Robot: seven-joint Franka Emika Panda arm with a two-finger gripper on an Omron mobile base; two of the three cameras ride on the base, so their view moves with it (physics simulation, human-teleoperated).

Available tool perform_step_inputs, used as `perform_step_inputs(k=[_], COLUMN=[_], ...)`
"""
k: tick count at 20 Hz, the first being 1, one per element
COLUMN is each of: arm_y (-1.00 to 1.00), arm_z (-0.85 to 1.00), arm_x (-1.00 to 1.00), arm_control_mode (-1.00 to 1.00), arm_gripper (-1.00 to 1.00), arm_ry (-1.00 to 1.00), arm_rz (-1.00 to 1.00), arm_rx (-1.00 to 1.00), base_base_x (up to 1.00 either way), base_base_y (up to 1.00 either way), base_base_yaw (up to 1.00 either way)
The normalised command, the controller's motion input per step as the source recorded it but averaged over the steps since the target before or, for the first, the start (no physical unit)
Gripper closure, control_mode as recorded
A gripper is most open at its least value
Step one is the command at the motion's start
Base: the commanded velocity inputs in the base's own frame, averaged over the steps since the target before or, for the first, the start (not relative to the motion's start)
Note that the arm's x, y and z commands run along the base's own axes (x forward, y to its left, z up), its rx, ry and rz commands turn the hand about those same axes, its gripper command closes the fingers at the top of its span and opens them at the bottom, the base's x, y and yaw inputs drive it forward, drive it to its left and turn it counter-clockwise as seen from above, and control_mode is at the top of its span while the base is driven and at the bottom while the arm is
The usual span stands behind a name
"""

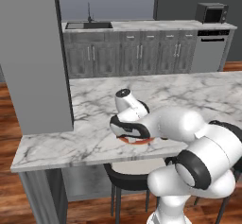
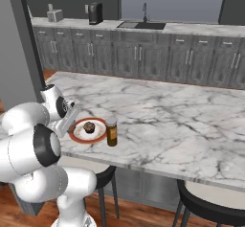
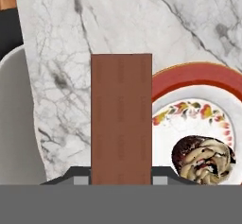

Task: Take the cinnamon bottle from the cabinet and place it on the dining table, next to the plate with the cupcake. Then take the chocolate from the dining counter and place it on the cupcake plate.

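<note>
Hand view, tool point(image 3: 121, 181) gripping chocolate point(image 3: 121, 119), beside plate point(image 3: 198, 79), cupcake point(image 3: 204, 159)

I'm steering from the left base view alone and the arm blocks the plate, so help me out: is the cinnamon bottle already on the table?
Observer: Yes. In the right base view the cinnamon bottle stands upright on the dining table, just beside the plate.
Operator: Is the cupcake on that plate?
Observer: Yes, the cupcake sits on it, near the middle.
Operator: Does the gripper have the chocolate?
Observer: Yes. In the hand view the gripper is shut on the chocolate, which sticks out ahead of it beside the plate's red rim, not over the cupcake.
</note>
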Motion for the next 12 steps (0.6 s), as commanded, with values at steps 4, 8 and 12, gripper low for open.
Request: perform_step_inputs(k=[4,8,12], arm_y=[0.0,-0.09,-0.14], arm_z=[-0.06,0.0,-0.03], arm_x=[0.14,0.05,0.01], arm_control_mode=[-1.0,-1.0,-1.0], arm_gripper=[1.0,1.0,1.0], arm_ry=[-0.02,-0.01,0.0], arm_rz=[0.0,-0.01,-0.02], arm_rx=[-0.01,0.0,0.0], base_base_x=[0.0,0.0,0.0], base_base_y=[0.0,0.0,0.0], base_base_yaw=[0.0,0.0,0.0])
